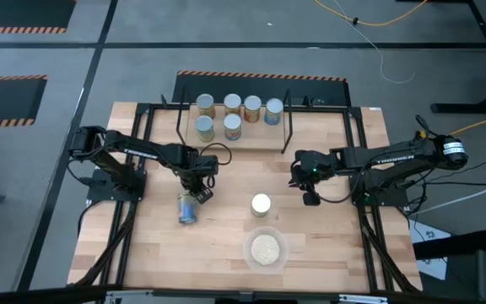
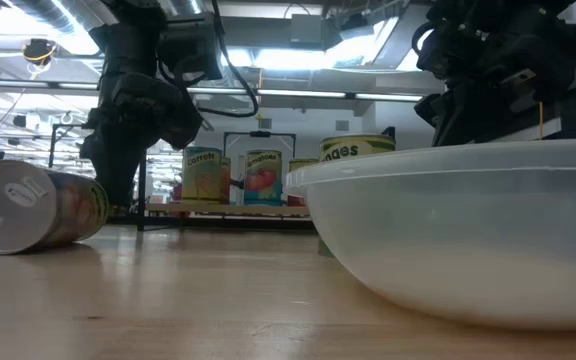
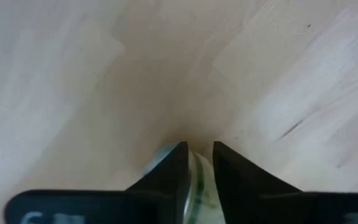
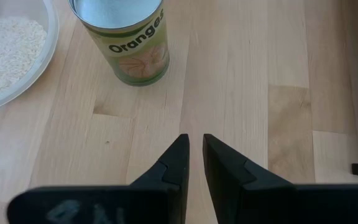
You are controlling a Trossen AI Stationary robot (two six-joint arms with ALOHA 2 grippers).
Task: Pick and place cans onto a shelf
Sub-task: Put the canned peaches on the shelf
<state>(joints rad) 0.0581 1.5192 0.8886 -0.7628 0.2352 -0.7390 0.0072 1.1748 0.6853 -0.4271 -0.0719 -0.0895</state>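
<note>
Over the table's left half, the left gripper (image 1: 199, 192) points down at a tipped can (image 1: 188, 208), fingers narrowly apart; whether they pinch its rim is unclear. Right gripper (image 1: 310, 198) hovers nearly closed, empty, near an upright can (image 1: 261, 203). Six cans (image 1: 231, 105) fill the shelf (image 1: 260, 139). A bowl (image 1: 266, 250) holds grains.

your tabletop (image 1: 327, 245) is pale wood planking. at its far edge stands the shelf (image 1: 260, 139), carrying six upright cans (image 1: 232, 105): four in the far row, two nearer on the left. on the tabletop itself you have a fallen can (image 1: 188, 208) lying on its side at left, an upright oranges can (image 1: 261, 204) mid-table, and just nearer, a clear bowl (image 1: 265, 249) of pale grains.
</note>
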